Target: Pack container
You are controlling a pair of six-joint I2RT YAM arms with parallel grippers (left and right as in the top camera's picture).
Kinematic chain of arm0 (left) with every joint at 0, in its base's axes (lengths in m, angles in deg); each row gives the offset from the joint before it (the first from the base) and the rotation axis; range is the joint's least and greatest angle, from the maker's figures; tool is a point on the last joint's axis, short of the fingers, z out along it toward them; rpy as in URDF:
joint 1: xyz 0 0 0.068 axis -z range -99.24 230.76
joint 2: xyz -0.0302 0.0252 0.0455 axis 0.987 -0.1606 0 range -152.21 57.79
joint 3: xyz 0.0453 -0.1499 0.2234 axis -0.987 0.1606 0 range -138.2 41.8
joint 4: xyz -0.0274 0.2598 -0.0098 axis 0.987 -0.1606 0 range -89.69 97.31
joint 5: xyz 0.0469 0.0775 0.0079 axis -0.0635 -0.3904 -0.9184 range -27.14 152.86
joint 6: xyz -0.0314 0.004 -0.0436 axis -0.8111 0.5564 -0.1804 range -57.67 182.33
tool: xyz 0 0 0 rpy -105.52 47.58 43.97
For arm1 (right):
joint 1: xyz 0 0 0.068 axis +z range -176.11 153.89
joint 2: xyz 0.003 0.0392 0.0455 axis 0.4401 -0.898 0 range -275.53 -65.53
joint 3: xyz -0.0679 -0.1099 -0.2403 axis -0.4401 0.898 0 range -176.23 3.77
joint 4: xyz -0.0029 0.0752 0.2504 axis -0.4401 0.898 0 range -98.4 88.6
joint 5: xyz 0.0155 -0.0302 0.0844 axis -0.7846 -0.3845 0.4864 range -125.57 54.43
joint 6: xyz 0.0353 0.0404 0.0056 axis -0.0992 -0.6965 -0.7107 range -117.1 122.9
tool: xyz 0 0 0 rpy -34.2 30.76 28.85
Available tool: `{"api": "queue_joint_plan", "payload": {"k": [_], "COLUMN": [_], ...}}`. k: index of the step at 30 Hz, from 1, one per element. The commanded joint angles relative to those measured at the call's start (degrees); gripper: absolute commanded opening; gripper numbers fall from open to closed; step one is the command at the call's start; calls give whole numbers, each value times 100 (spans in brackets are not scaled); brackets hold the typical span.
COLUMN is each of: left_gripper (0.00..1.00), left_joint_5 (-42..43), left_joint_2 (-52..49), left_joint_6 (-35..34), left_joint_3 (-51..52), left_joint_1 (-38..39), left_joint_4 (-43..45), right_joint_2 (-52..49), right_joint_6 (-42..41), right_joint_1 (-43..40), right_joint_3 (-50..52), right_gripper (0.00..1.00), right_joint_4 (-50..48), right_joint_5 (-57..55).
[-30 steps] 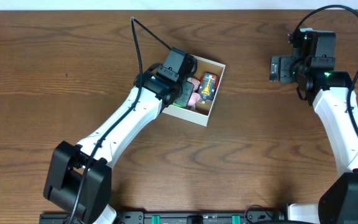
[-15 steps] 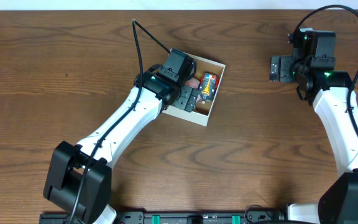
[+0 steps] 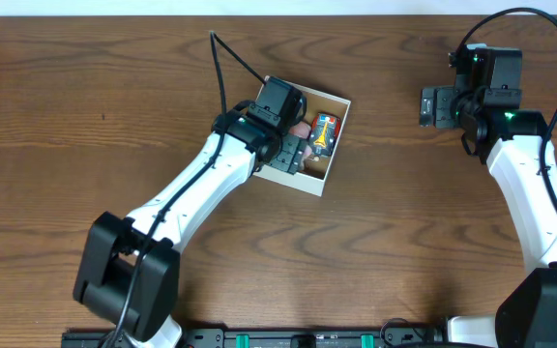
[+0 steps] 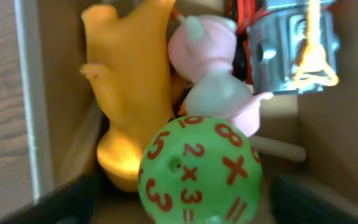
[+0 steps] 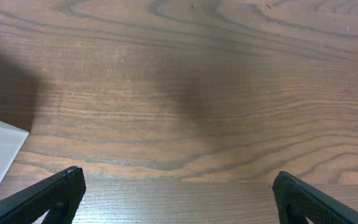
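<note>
Sitting just right of centre on the table: container, white outside, brown within, stocked with yellow toy, pink figure, green numbered ball. Logged left gripper down inside it, jaws parted clear of the ball, gripping nothing. Logged right gripper well apart above the tabletop, jaws spread wide, empty
</note>
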Motion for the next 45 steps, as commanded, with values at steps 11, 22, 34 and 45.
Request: {"api": "queue_joint_plan", "payload": {"k": [11,22,34,45], "left_gripper": [9,8,8,8], "left_joint_5": [39,39,39,39], "left_joint_2": [-52,494,531,179], "left_joint_6": [81,79,-48,-46], "left_joint_3": [-55,-577,-562,-562], "left_joint_1": [-44,-44,-39,-39], "left_joint_4": [302,317,767,1408], "right_joint_2": [48,48,48,46], "right_joint_6": [-94,-96,-94,-94], "right_joint_1": [-22,-22,-22,-22], "right_joint_3": [-79,-79,-79,-79], "right_gripper": [99,99,99,99], "right_joint_4": [7,7,7,7], "right_joint_5": [-35,-35,-35,-35]}}
